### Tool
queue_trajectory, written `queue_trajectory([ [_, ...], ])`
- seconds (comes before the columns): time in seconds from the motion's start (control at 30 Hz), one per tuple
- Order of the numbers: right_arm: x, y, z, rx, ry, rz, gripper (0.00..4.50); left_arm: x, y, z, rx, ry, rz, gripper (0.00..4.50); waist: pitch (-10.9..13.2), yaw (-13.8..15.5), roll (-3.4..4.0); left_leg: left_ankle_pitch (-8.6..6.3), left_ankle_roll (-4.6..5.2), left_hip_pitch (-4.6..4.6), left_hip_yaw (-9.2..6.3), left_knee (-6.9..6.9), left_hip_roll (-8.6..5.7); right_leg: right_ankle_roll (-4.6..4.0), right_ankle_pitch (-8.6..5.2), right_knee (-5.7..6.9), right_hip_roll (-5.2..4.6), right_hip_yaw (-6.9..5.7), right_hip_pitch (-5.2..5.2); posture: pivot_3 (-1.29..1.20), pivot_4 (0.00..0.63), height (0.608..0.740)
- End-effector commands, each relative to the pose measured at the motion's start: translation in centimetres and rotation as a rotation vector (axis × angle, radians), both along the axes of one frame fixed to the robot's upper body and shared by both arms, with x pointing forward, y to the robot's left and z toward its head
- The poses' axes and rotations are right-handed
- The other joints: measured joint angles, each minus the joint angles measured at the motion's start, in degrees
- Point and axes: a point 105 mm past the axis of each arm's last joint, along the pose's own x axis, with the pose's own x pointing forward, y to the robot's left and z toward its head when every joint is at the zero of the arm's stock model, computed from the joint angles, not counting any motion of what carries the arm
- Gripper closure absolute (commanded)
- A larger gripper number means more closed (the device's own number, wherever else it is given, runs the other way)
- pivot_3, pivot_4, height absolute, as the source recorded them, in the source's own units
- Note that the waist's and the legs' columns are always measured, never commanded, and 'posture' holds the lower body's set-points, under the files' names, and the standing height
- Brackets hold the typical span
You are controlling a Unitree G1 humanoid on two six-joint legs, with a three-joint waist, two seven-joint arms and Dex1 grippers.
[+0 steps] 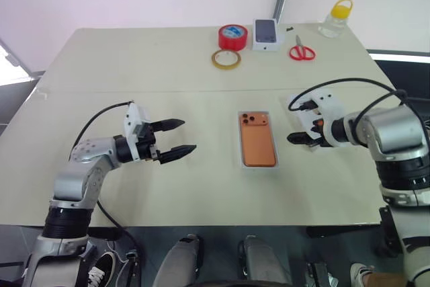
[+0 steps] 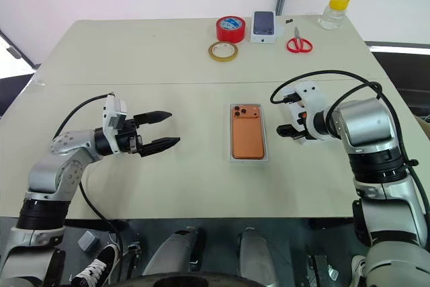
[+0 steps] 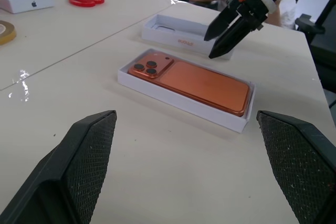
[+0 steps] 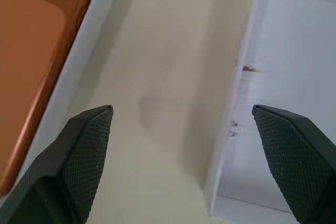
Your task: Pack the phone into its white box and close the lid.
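Nearest the edge of the table (image 1: 101,193), the left gripper (image 1: 173,138) hangs level above the top with its two black fingers spread wide and nothing between them, pointing across toward the phone (image 1: 257,138). That orange phone already lies back-up inside the white box (image 1: 242,140) at mid-table, its long axis running away from the robot and its camera cluster at the far end. Just to its right the right gripper (image 1: 300,138) tips downward, fingers also wide and empty, poised over the strip of table between the box and the lid (image 3: 173,31), which sits open side up just beyond. Closing looks like the step in hand: I'd take the lid by its long walls, flip it over, square it to the box and press down evenly. Farther off sit tape rolls (image 1: 232,36), scissors (image 1: 302,51), a boxed phone (image 1: 266,33) and a yellow-capped bottle (image 1: 336,18).
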Motion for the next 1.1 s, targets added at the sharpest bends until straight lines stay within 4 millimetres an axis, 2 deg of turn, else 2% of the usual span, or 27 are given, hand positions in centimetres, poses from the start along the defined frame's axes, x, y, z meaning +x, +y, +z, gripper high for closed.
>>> queue_trajectory([
  [0.03,0.4,0.0,0.7,-0.010,0.005,-0.017,0.06,-0.3,-0.2,1.1,-0.016,-0.055,-0.004,0.00,0.0,0.0,0.00,0.00,0.00,0.00,0.00,0.00,0.00,0.00,0.00,0.00,0.00,0.00,0.00,0.00,0.150,0.740],
  [0.2,1.6,0.1,1.1,-0.048,-0.007,-0.024,0.06,-0.6,-0.8,0.6,-0.029,-0.043,0.008,0.00,0.0,-0.2,0.03,0.00,0.00,0.00,0.01,0.00,0.00,0.00,0.00,0.01,0.00,0.01,-0.02,0.00,0.150,0.740],
  [0.3,1.5,-0.6,0.3,-0.119,0.025,-0.017,0.06,-0.7,-1.0,0.7,-0.044,-0.038,0.017,0.00,0.0,-0.1,0.03,0.00,0.00,0.00,0.01,-0.01,0.02,0.00,0.00,0.03,0.02,0.00,-0.03,0.00,0.150,0.740],
  [0.8,2.9,-0.5,0.0,-0.095,0.060,-0.058,0.06,-1.4,-1.5,0.2,-0.076,-0.018,0.078,0.00,0.1,-0.2,0.01,0.00,0.00,0.00,0.03,0.01,0.01,0.01,0.00,0.01,0.02,0.01,0.00,0.00,0.150,0.740],
  [0.9,2.8,-0.5,-0.2,-0.099,0.062,-0.060,0.87,-1.4,-1.5,0.1,-0.073,-0.019,0.084,0.00,0.1,-0.1,0.02,0.00,0.01,0.00,0.02,0.01,0.01,0.00,0.01,0.01,0.02,0.01,-0.01,0.00,0.150,0.740],
  [1.1,3.0,-0.5,-0.3,-0.103,0.051,-0.078,4.06,-1.2,-1.6,0.2,-0.080,-0.019,0.097,0.00,0.1,-0.1,0.02,0.00,0.00,0.00,0.03,-0.01,0.01,0.00,0.00,0.01,0.02,0.01,-0.02,0.00,0.150,0.740],
])
